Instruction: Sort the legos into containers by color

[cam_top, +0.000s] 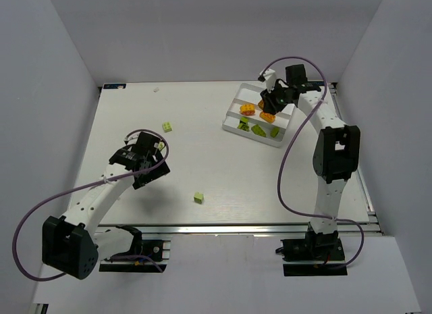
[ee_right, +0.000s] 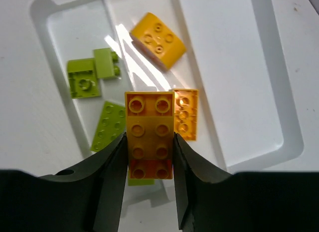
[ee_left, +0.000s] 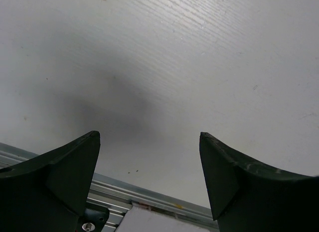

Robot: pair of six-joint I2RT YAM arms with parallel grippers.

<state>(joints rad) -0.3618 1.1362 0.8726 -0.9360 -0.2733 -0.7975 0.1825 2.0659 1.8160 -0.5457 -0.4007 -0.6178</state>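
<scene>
The white tabletop [cam_top: 223, 179] between the two arms lies open. Only three small lime-green studded bricks sit on it, one [cam_top: 166, 127] beyond the left gripper [ee_left: 149, 137], one right beside it and one [cam_top: 198, 197] near the front rail [cam_top: 223, 227]. Bare table shows between that gripper's parted fingers.

The white ridged plastic tray [cam_top: 233, 106] is crowded. The right gripper [ee_right: 149, 142], clamped on an orange two-by-four brick [ee_right: 149, 134], hangs over a flat orange plate [ee_right: 185, 114]. A curved orange brick [ee_right: 157, 40] lies beyond, with lime-green bricks [ee_right: 82, 78] in the neighbouring compartment. The compartment [ee_right: 234, 67] farthest from the arms is bare. White walls [cam_top: 61, 91] close the sides.
</scene>
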